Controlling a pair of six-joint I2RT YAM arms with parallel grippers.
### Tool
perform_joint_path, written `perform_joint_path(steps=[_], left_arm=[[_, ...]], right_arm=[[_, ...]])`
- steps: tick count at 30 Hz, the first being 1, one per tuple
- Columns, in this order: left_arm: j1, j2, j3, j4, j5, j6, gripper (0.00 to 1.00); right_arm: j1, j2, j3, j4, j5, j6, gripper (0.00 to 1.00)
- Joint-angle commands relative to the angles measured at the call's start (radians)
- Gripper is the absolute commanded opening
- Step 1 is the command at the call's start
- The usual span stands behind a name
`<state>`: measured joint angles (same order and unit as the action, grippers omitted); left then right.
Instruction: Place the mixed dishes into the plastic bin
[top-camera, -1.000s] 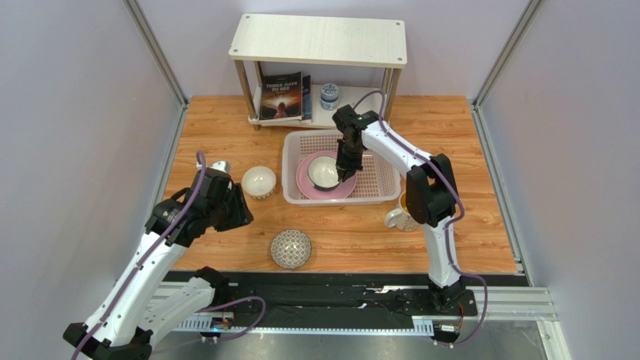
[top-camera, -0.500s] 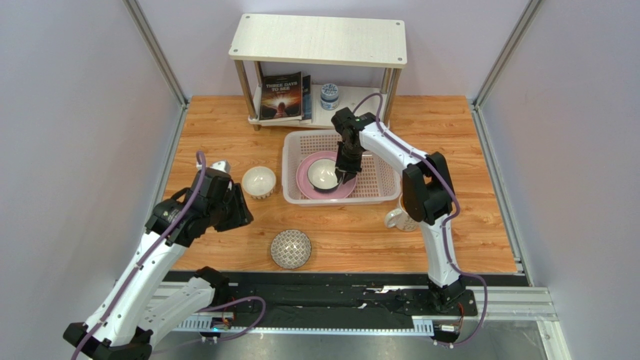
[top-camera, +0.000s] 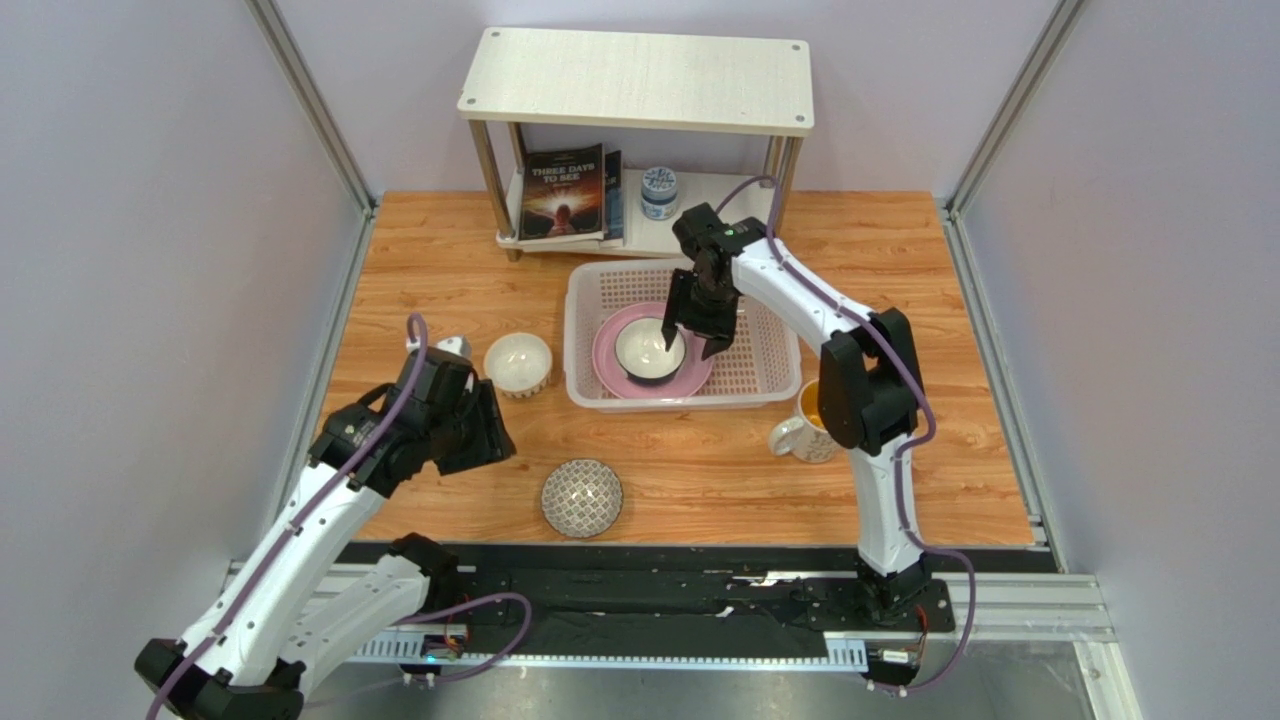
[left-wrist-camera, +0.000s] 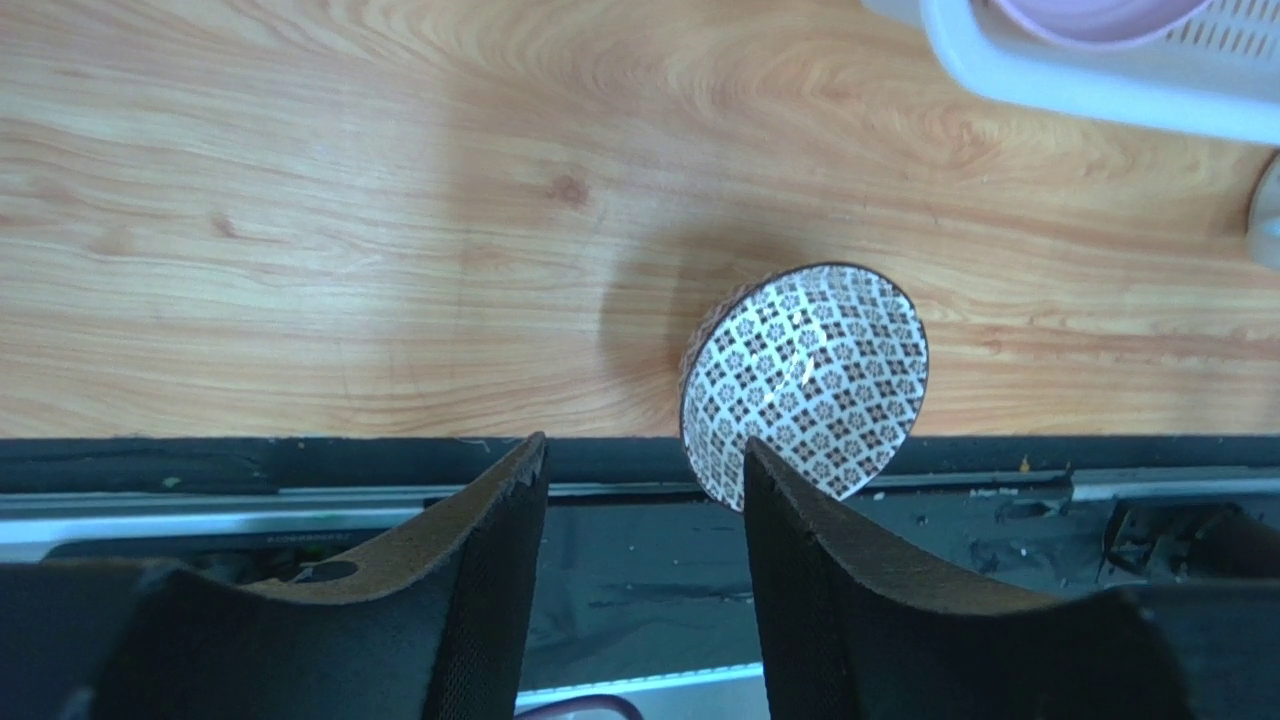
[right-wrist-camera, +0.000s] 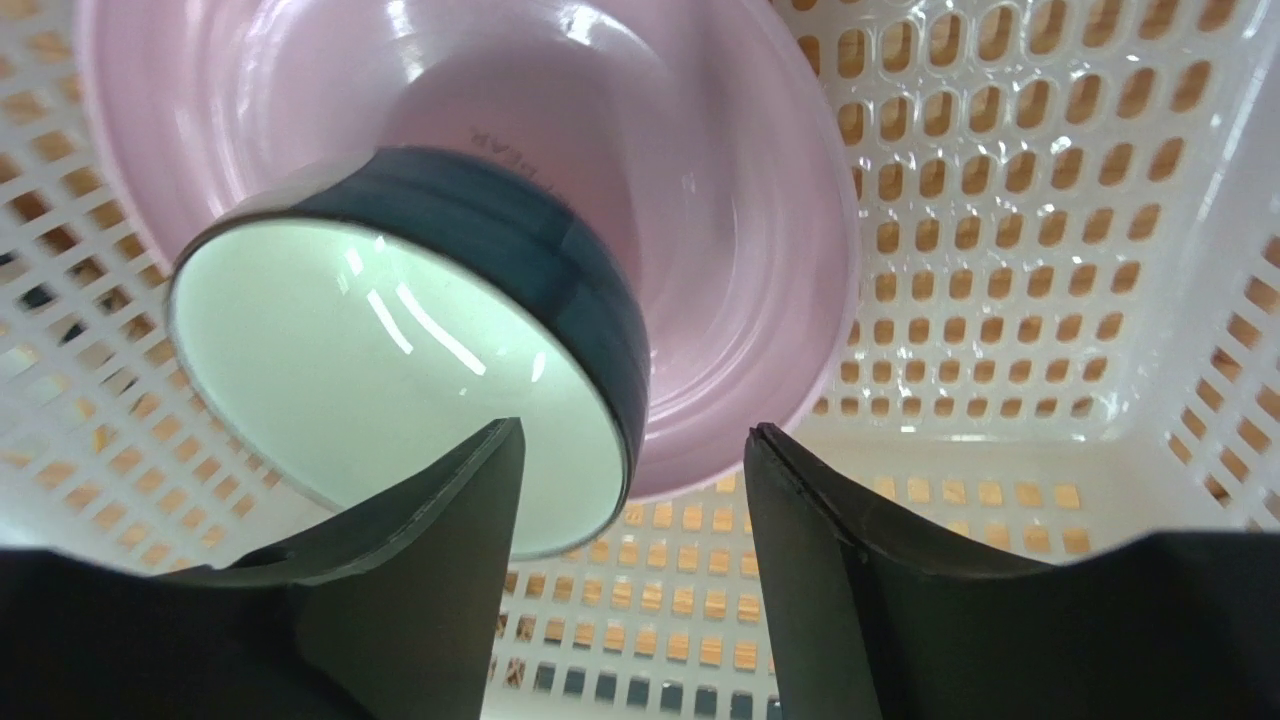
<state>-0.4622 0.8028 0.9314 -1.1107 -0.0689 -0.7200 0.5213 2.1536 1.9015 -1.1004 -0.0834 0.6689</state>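
The plastic bin (top-camera: 759, 387) (right-wrist-camera: 1052, 225) holds the pink plate (top-camera: 607, 365) (right-wrist-camera: 721, 195). A bowl (top-camera: 648, 351) (right-wrist-camera: 398, 360), white inside with a dark outer wall, sits on that plate. My right gripper (top-camera: 685, 339) (right-wrist-camera: 631, 435) hangs open just over the bowl's right rim, one finger over its inside, gripping nothing. A small white bowl (top-camera: 517, 362) stands left of the bin. The dark-patterned bowl (top-camera: 582, 498) (left-wrist-camera: 804, 375) rests near the front edge. My left gripper (top-camera: 478, 432) (left-wrist-camera: 643, 458) is open and empty, left of it. The mug (top-camera: 801, 425) is partly behind the right arm.
A white two-tier shelf (top-camera: 639, 83) at the back holds a book (top-camera: 564, 192) and a small jar (top-camera: 658, 191). Grey walls close in left and right. The black rail (top-camera: 646, 578) runs along the table's near edge.
My right gripper has opened and let go of the bowl, which now rests on the pink plate. The left arm has shifted slightly toward the front and right.
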Motion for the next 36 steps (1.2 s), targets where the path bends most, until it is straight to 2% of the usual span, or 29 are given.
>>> perform_joint_path(steps=[1,3,6,13,20,22,23,24,25,29,31,33,36], left_arm=[[0.005,0.022,-0.104,0.129,0.133,-0.021,0.57],[0.005,0.05,-0.158,0.194,0.203,-0.036,0.57],[0.003,0.087,-0.198,0.253,0.219,-0.047,0.57],[0.003,0.22,-0.209,0.339,0.23,-0.013,0.57],[-0.019,0.334,-0.209,0.387,0.271,0.005,0.54],[-0.026,0.338,-0.22,0.394,0.281,-0.009,0.49],[-0.029,0.338,-0.233,0.408,0.284,-0.012,0.42],[-0.029,0.335,-0.241,0.414,0.288,-0.022,0.23],[-0.03,0.329,-0.249,0.422,0.29,-0.027,0.14],[-0.03,0.305,-0.286,0.456,0.311,-0.055,0.0],[-0.032,0.294,-0.298,0.463,0.313,-0.071,0.0],[-0.03,0.292,-0.296,0.459,0.313,-0.067,0.0],[-0.03,0.28,-0.293,0.443,0.313,-0.058,0.13]], right_arm=[[-0.001,-0.19,0.01,0.054,-0.016,0.018,0.63],[-0.001,-0.222,0.022,0.042,-0.024,0.021,0.64],[0.003,-0.279,0.034,0.008,-0.05,0.026,0.64],[0.048,-0.558,-0.174,0.091,-0.061,0.084,0.64],[0.126,-0.733,-0.323,0.082,-0.073,0.093,0.65],[0.183,-0.784,-0.372,0.079,-0.07,0.093,0.65],[0.204,-0.797,-0.393,0.079,-0.075,0.093,0.66],[0.262,-0.817,-0.447,0.091,-0.076,0.103,0.66],[0.294,-0.83,-0.478,0.106,-0.076,0.112,0.66],[0.426,-0.865,-0.692,0.236,-0.087,0.216,0.66],[0.48,-0.874,-0.81,0.35,-0.09,0.285,0.66],[0.52,-0.87,-0.851,0.408,-0.079,0.316,0.66],[0.555,-0.85,-0.858,0.421,-0.049,0.333,0.66]])
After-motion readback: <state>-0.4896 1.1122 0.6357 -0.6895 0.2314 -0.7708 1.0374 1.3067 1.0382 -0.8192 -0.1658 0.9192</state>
